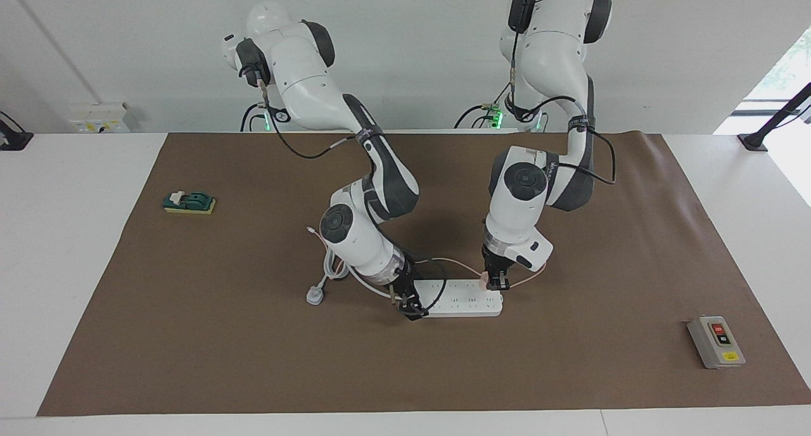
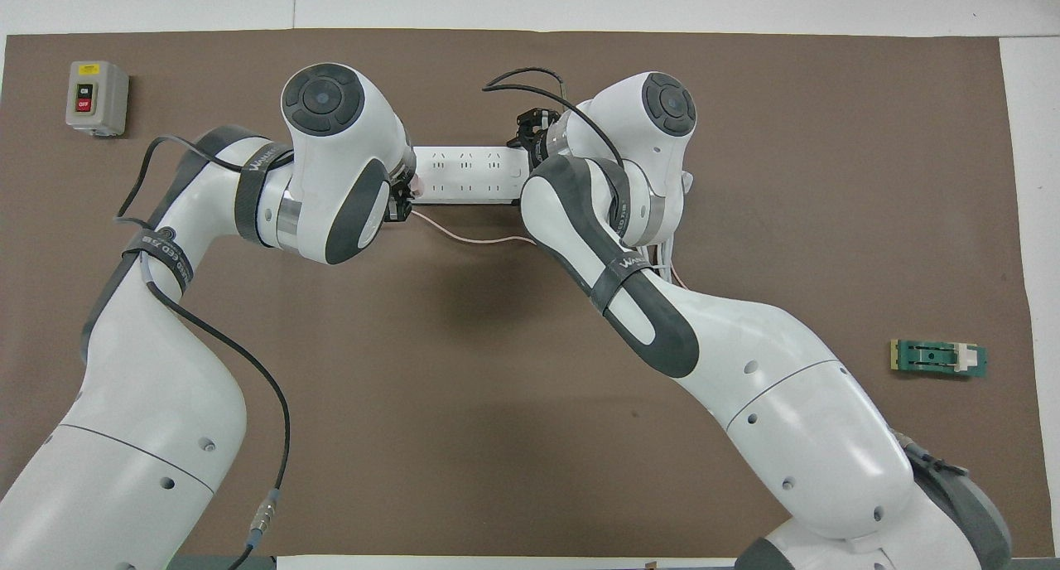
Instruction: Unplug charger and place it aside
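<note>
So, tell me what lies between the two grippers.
The power strip spans from right gripper to left gripper at the charger, clearest in the facing view.

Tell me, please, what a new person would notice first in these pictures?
First, the two white arms bent down to the white power strip in the middle of the brown mat. The left pincer is shut on the pink charger at one end of the strip, and the right pincer is at its other end. A grey switch box lies toward the left arm's end of the table.

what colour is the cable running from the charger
Pale pink: the cable shows best in the overhead view, lying on the brown mat beside the power strip.
</note>
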`<state>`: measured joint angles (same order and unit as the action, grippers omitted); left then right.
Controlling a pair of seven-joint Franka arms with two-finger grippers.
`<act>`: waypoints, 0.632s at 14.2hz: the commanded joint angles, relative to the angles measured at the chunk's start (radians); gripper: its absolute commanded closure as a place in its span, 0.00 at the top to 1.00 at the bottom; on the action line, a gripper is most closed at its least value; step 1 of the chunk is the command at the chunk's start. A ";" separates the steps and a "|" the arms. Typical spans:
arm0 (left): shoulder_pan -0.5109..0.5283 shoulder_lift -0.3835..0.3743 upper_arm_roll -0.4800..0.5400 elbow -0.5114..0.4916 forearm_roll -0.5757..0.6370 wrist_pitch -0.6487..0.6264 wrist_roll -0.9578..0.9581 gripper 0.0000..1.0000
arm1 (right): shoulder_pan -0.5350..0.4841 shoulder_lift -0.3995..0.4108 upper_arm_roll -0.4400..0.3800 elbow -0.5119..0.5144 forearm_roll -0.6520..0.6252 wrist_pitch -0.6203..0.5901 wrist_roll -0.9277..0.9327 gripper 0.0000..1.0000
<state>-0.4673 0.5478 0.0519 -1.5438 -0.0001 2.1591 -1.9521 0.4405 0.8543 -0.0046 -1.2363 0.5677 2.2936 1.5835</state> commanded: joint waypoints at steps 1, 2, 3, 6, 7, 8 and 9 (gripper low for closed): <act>-0.013 0.009 0.010 -0.009 0.014 0.007 -0.007 0.04 | -0.013 0.009 0.006 0.000 0.031 0.033 -0.033 0.03; -0.013 0.007 0.010 -0.006 0.014 0.001 -0.005 0.03 | -0.013 0.008 0.006 0.000 0.031 0.033 -0.033 0.03; -0.013 0.001 0.010 -0.004 0.014 -0.016 0.001 0.01 | -0.013 0.009 0.006 0.000 0.031 0.033 -0.033 0.03; -0.004 -0.063 0.009 0.014 0.014 -0.122 0.018 0.00 | -0.013 0.008 0.006 0.000 0.031 0.033 -0.033 0.03; -0.004 -0.077 0.008 0.040 0.014 -0.180 0.021 0.00 | -0.013 0.008 0.006 0.000 0.031 0.033 -0.033 0.03; -0.004 -0.086 0.008 0.065 0.014 -0.233 0.033 0.00 | -0.013 0.008 0.006 0.000 0.031 0.033 -0.033 0.03; -0.002 -0.103 0.006 0.080 0.012 -0.266 0.044 0.00 | -0.013 0.008 0.006 0.000 0.031 0.033 -0.033 0.03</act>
<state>-0.4666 0.5265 0.0521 -1.4765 0.0004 2.0246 -1.9323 0.4404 0.8544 -0.0046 -1.2371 0.5688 2.2941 1.5830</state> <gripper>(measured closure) 0.687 0.075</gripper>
